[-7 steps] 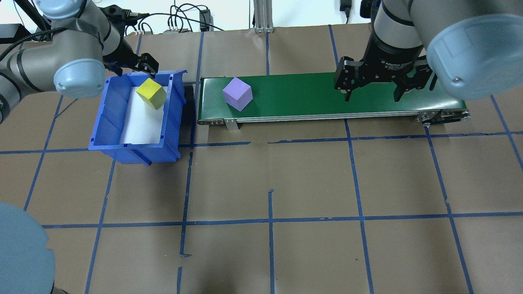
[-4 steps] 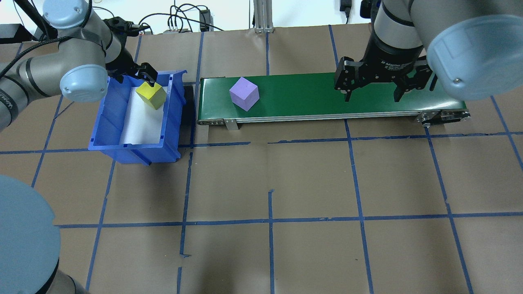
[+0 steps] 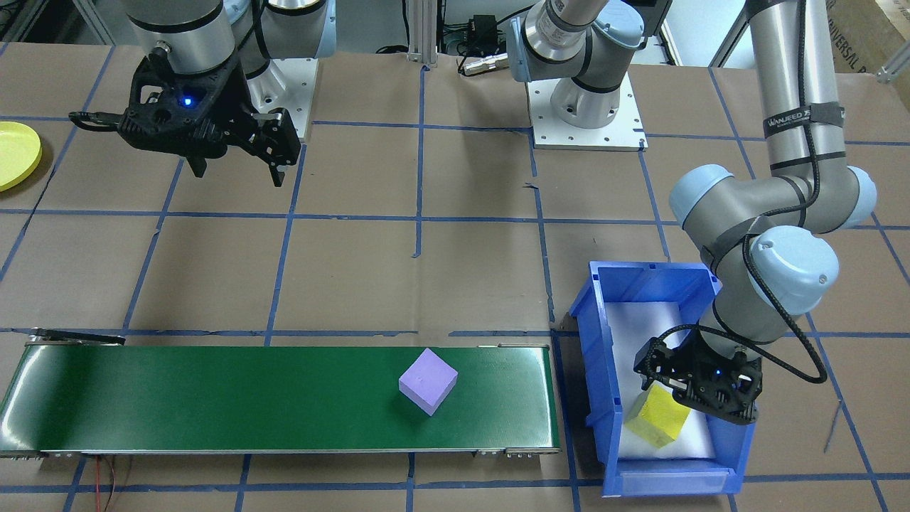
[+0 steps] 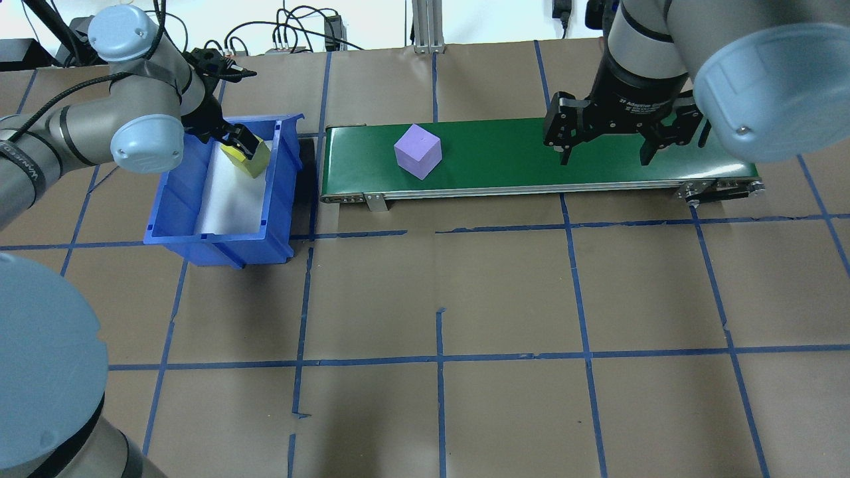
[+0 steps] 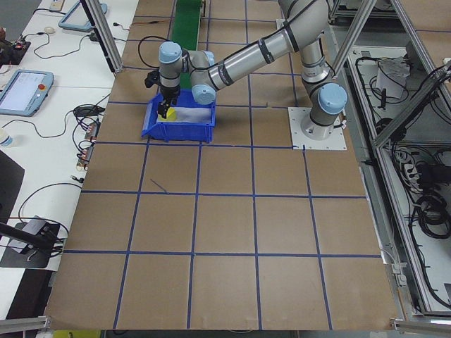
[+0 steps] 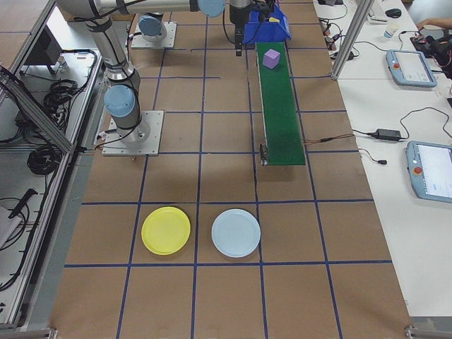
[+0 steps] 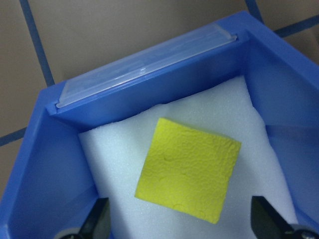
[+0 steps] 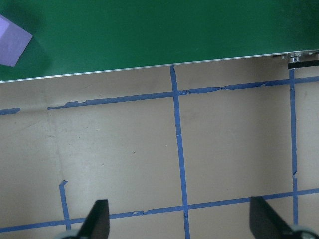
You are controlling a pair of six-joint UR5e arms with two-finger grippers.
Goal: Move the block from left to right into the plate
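My surface point(image 4: 505, 292) is covered in brown paper gridded with blue tape, and a green conveyor belt point(image 4: 531, 159) runs along its far side in the overhead view. A purple block point(image 4: 418, 151) sits on the belt toward its left end, tilted corner-on to the belt's edges. Just beside that end stands a blue bin point(image 4: 172, 212) lined with white foam, with a yellow block point(image 3: 657, 417) inside near its far wall. My left tool point(image 3: 693, 384) is down inside the bin directly over the yellow block; from the left wrist camera I see its fingers point(image 7: 97, 221) spread wide, one on either side of the block and clear of it. My right tool point(image 4: 603, 149) hangs above the bare paper in front of the belt, well apart from the purple block, with its two fingers spread and nothing between them. The yellow plate point(image 6: 166, 230) lies well away from the belt's right end, beside a pale blue plate point(image 6: 236, 233); both are bare.
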